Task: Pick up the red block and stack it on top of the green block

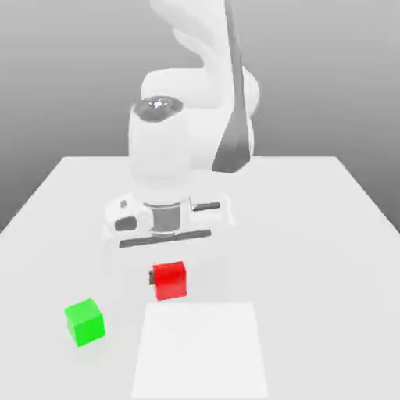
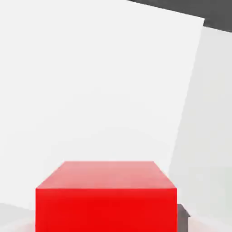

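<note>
Firm hold, easy load

The largest thing before me is the desk (image 1: pixel 312 258), pale and flat. Over it bends my white arm (image 1: pixel 187 133), with the hand low above the work. Next in size is a white square sheet or panel (image 1: pixel 201 351), lying on the desk at the near side of the exterior view.

The green block (image 1: pixel 84 322) sits on the desk towards the exterior view's left, apart from my hand, turned a little, its top bare. The red block (image 2: pixel 106 208), about its match in size, is beneath my hand, between the green one and the middle of the desk. My jaws look clamped on it, one dark fingertip (image 2: pixel 182 218) against its side. Whether its underside is clear of the desk, I cannot tell.

I judge it light and stiff, with little to crush. Its plain, matte faces should give fair grip, though a pinch near an edge could let it pivot. I want two opposite side faces, held at their middles, top level and underside free, so it can settle squarely on the green one. Lifting and carrying across seem next; a low pass could knock the green block.
</note>
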